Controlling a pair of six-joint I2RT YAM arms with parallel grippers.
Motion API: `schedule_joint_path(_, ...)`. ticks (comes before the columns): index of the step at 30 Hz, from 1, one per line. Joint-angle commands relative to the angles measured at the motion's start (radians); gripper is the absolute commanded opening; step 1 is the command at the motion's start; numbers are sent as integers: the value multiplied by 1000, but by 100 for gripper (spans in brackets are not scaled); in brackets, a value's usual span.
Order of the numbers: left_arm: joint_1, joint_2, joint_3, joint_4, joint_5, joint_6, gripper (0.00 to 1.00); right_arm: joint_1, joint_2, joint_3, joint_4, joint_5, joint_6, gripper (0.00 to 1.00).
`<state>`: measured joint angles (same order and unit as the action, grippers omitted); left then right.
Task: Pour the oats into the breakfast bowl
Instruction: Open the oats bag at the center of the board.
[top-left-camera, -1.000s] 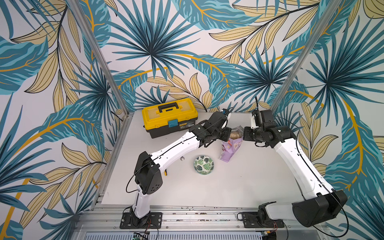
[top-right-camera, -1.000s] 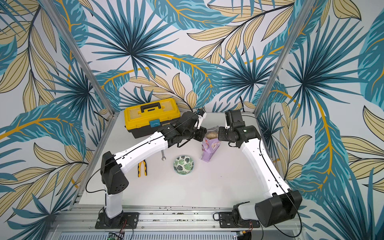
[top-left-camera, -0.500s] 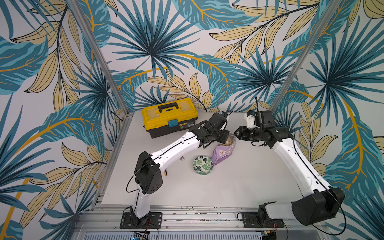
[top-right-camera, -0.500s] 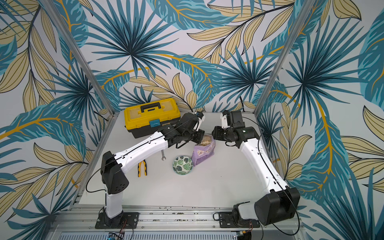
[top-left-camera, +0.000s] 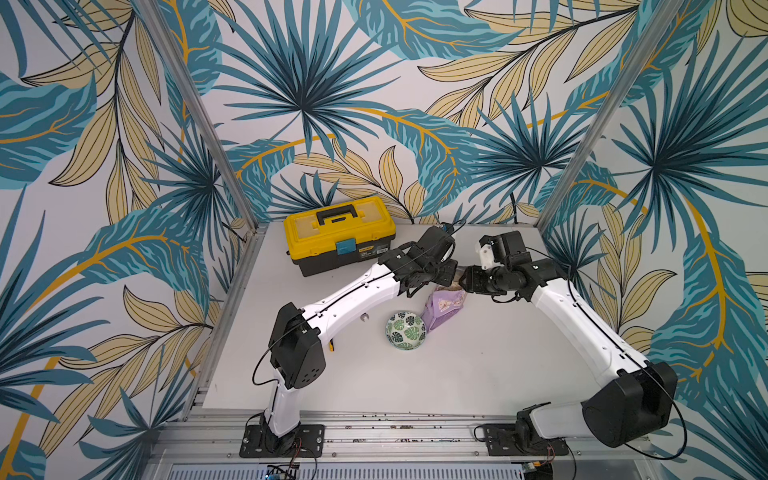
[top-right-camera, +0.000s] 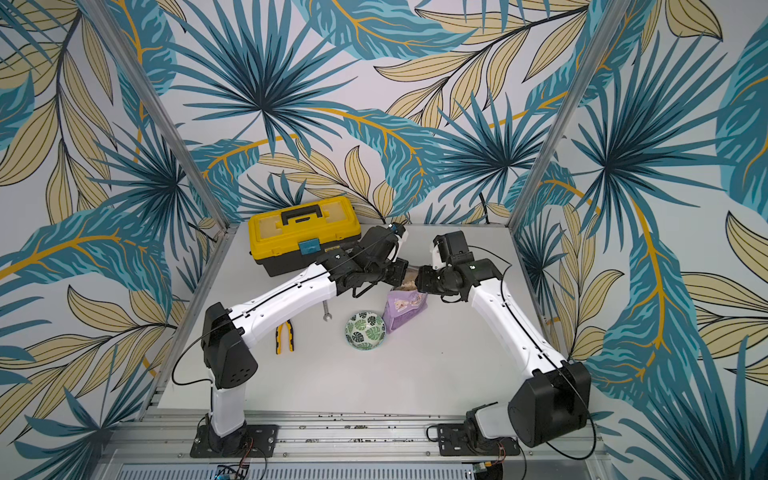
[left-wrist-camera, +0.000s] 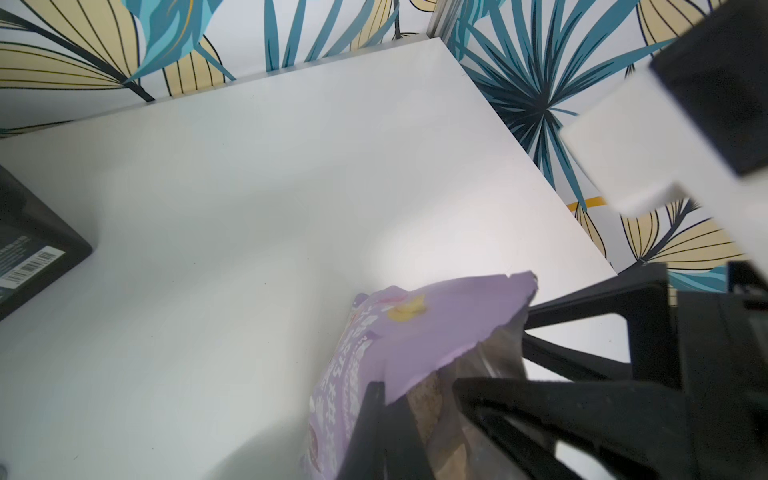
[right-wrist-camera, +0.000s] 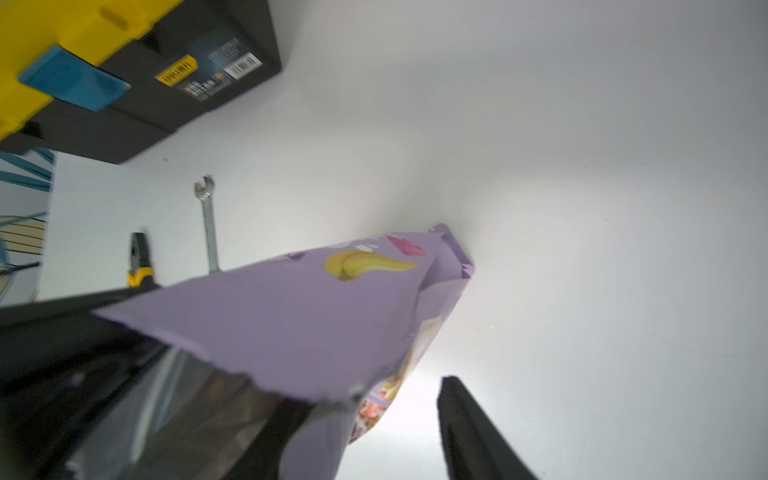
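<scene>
- Lilac foil stand-up pouch, printed with a banana and other fruit, leans tilted over the white surface. Its base is down beside the small round white ceramic bowl with the dark green leaf print, and its torn mouth is raised toward the back wall.
- I can see the pale beige oats just inside that open mouth, within the pouch.
- My left pincer is clamped tight on the pouch's upper rim. In the left wrist view the lilac wall runs in between its black fingers.
- My right pincer comes at the same rim from the opposite side, jaws partway apart. One black finger stands clear of the foil, with bright surface showing in the gap. I cannot tell whether the other finger touches the pouch.
- In both top views the two pincers sit nose to nose above the pouch mouth.
- The bowl stands upright between the two arms, nearer the front edge than the pouch.
- A closed yellow plastic toolbox with black base, black handle and blue latch sits at the back left, well apart from the bowl.
- A slim silver open-ended wrench lies left of the bowl, partly under my left forearm. Yellow-handled pliers lie farther left.
</scene>
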<state>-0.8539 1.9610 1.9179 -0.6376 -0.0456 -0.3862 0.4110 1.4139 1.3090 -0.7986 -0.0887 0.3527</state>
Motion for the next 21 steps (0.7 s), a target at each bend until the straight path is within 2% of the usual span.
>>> schedule_joint_path(1,-2,-31,48,42,-70,-2,0,0,23,20,-123,228,-37,28)
schedule_joint_path(3,-3,-43,41,29,-101,4,0,-3,38,65,-145,313,-69,16)
schedule_joint_path(6,-2,-68,17,17,-116,15,0,-13,80,122,-151,371,-129,10)
schedule_joint_path(11,-2,-116,-49,-8,-143,21,0,-33,154,201,-115,508,-237,9)
schedule_joint_path(14,-2,-140,-82,-16,-156,24,0,-52,177,227,-83,555,-280,13)
schedule_joint_path(16,-2,-150,-97,-15,-145,23,0,-64,173,226,-40,477,-301,16)
schedule_joint_path(18,-2,-152,-99,-17,-124,18,0,-75,152,206,13,320,-320,20)
schedule_joint_path(19,-2,-152,-99,-17,-115,13,0,-79,137,195,43,224,-327,23)
schedule_joint_path(21,-2,-150,-99,-15,-105,7,0,-83,86,159,99,116,-324,35)
